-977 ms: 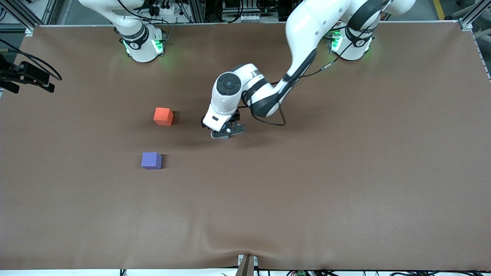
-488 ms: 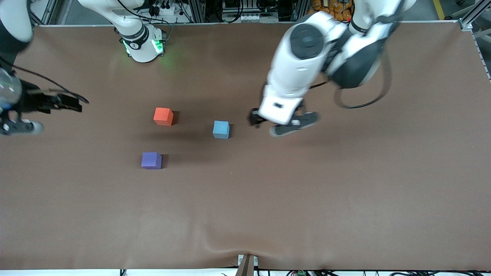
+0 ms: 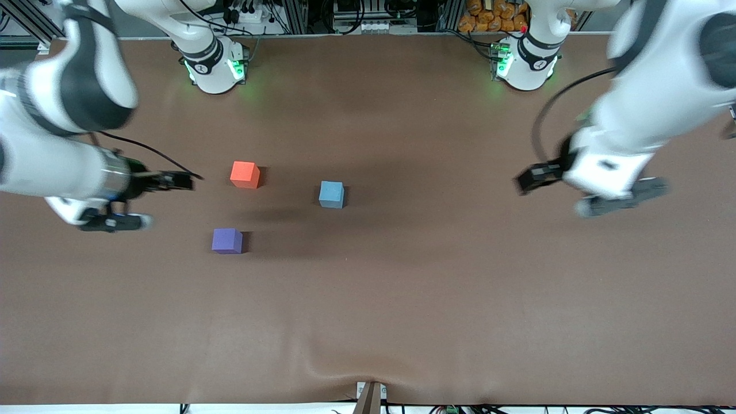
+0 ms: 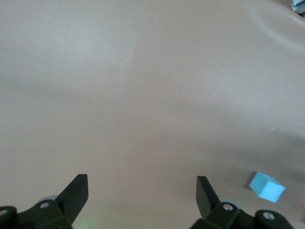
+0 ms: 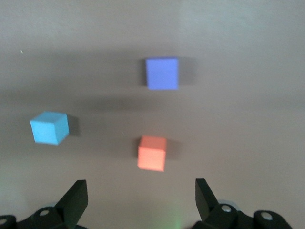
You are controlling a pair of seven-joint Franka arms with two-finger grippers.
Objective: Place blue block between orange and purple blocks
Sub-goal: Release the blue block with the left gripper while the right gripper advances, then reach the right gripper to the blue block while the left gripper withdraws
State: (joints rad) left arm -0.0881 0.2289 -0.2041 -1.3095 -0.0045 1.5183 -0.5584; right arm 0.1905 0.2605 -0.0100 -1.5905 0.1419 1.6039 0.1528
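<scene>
Brown table [image 3: 402, 299] under you: both grippers, left [image 3: 586, 192] and right [image 3: 149, 198], hover empty with jaws spread, well apart from blue block [image 3: 332, 194].

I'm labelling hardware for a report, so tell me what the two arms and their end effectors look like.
Both arms are glossy white with rounded black joint sections. Their bases glow green and carry a black band. A loose black cable loops along each forearm. The left end effector and the right end effector have white housings with dark grey or black parts, and the wrist views show black, wedge-shaped fingers.
</scene>
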